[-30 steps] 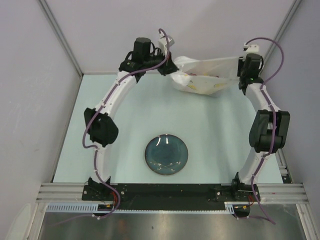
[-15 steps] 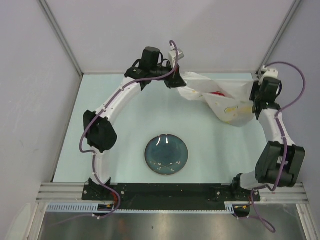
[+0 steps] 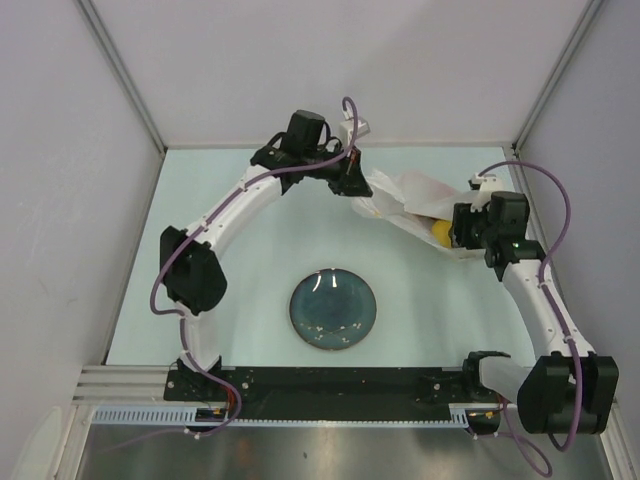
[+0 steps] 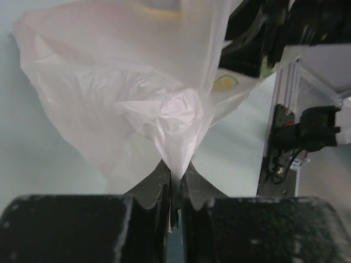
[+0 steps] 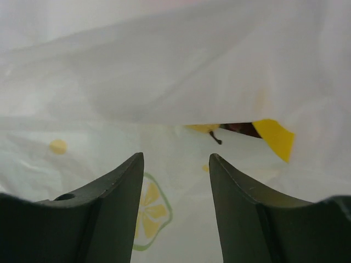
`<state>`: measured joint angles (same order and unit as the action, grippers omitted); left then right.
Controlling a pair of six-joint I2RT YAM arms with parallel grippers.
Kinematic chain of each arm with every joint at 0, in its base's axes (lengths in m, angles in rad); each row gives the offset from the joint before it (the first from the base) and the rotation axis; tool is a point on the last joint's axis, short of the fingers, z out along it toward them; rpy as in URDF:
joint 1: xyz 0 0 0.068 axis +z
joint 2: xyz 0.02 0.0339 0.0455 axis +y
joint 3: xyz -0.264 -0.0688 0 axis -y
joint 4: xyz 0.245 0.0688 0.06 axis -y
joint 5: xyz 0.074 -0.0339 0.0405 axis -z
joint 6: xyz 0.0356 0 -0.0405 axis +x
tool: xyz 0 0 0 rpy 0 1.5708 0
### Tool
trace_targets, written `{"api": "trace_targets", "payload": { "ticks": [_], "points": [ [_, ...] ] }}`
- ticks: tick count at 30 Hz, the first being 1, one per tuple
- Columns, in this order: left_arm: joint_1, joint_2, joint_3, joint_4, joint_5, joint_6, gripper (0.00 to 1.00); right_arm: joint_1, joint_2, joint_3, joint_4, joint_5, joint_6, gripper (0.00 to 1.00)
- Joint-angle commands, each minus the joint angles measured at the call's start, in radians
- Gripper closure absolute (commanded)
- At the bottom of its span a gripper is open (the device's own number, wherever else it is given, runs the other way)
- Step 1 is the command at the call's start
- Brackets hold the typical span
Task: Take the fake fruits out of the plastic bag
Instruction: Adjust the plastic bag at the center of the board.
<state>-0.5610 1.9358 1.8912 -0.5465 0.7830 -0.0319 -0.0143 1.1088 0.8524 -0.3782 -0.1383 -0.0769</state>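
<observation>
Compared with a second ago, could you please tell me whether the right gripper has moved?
Yes. In the top view the right gripper has shifted nearward and slightly leftward, ending closer to the dark blue-green plate, right at the plastic bag.

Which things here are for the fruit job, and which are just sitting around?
For the job:
plastic bag, pinched by the left gripper
yellow fruit, peeking out of it
right gripper, open at the bag

Just lying about:
dark plate
</observation>
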Motion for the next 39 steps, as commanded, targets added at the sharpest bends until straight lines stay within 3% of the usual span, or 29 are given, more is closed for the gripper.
{"api": "trace_targets", "payload": {
  "ticks": [1, 4, 10, 15, 17, 21, 28, 36, 39],
  "points": [
    [-0.004, -0.075, 0.098, 0.049, 0.013, -0.071, 0.78, 0.095, 0.023, 0.054, -0.031, -0.023, -0.087, 0.41],
    [-0.004, -0.077, 0.126, 0.030, -0.013, -0.071, 0.52, 0.138, 0.077, 0.054, 0.033, 0.008, -0.089, 0.39],
    [0.000, -0.178, 0.149, -0.009, -0.275, 0.088, 0.27, 0.145, 0.253, 0.146, 0.248, 0.094, -0.009, 0.40],
    [-0.010, -0.186, 0.157, -0.018, -0.202, 0.181, 0.00, 0.146, 0.474, 0.307, 0.369, 0.175, -0.069, 0.31],
    [-0.023, -0.137, 0.151, -0.033, -0.214, 0.211, 0.00, 0.136, 0.529, 0.368, 0.474, 0.230, -0.087, 0.29],
    [-0.039, -0.046, 0.219, -0.079, -0.199, 0.262, 0.00, 0.103, 0.602, 0.490, 0.506, 0.217, -0.050, 0.29],
    [-0.074, 0.068, 0.367, 0.039, -0.116, 0.239, 0.00, 0.123, 0.567, 0.516, 0.418, 0.149, -0.031, 0.29],
    [-0.180, 0.095, 0.280, 0.230, -0.315, 0.515, 0.00, 0.117, 0.474, 0.455, 0.328, 0.086, 0.022, 0.29],
    [-0.201, 0.103, 0.243, 0.265, -0.311, 0.581, 0.00, 0.111, 0.448, 0.442, 0.305, 0.078, 0.028, 0.29]
  ]
}}
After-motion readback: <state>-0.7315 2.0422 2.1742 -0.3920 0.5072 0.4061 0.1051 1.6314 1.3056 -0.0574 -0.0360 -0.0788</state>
